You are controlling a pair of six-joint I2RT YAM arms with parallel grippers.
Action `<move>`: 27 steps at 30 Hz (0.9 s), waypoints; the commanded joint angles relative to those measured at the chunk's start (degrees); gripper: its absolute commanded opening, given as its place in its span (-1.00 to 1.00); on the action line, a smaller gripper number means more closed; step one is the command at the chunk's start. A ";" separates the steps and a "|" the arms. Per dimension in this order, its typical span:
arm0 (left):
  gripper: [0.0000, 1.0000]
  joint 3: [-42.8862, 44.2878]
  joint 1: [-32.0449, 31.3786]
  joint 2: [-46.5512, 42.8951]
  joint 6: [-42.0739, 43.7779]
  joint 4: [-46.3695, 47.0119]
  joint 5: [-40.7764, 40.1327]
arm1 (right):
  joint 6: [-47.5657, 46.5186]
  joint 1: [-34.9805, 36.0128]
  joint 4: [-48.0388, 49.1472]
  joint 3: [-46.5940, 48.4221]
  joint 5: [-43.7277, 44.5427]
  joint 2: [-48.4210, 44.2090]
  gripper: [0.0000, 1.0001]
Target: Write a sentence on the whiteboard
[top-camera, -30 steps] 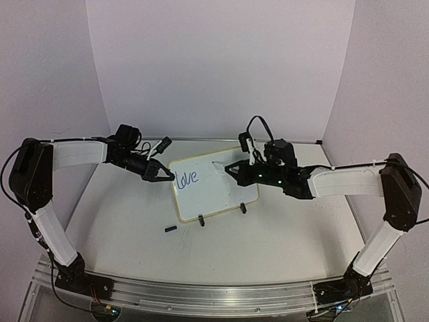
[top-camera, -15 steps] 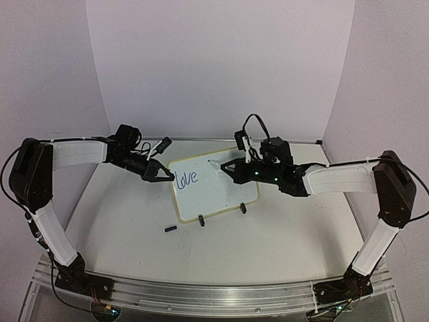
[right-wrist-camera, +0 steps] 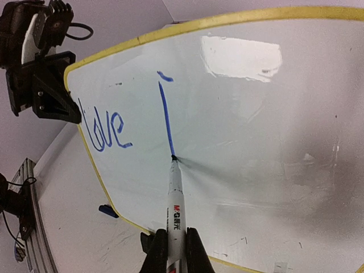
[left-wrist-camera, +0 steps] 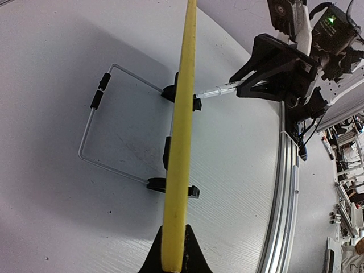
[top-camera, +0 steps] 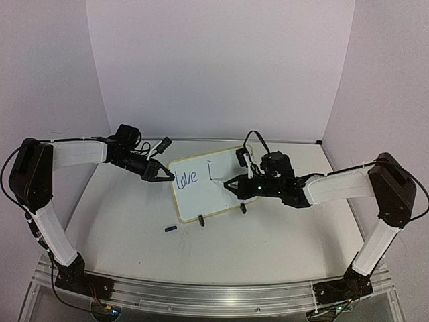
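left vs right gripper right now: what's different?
1. The left gripper clamps the whiteboard by its yellow edge; the right gripper clamps a marker.
2. The left gripper sits at the board's left side, beside the word love; the right gripper faces the writing surface, with the marker tip touching the bottom of a vertical stroke.
Shared: both are black and shut.

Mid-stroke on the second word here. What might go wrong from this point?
The left claw pinches only the whiteboard rim, so pen pressure may swing the board on its wire stand. The right claw holds the marker far from its tip; it may tilt and bend the stroke.
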 commanded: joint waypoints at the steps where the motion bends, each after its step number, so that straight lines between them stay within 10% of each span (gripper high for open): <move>1: -1.00 1.92 -0.30 0.55 2.78 -0.57 -2.77 | 1.93 0.48 2.30 -2.79 0.21 -0.04 -1.00; 27: -1.00 2.00 -0.39 0.56 2.73 -0.65 -2.81 | 0.70 1.91 -0.80 5.40 1.75 0.41 -1.00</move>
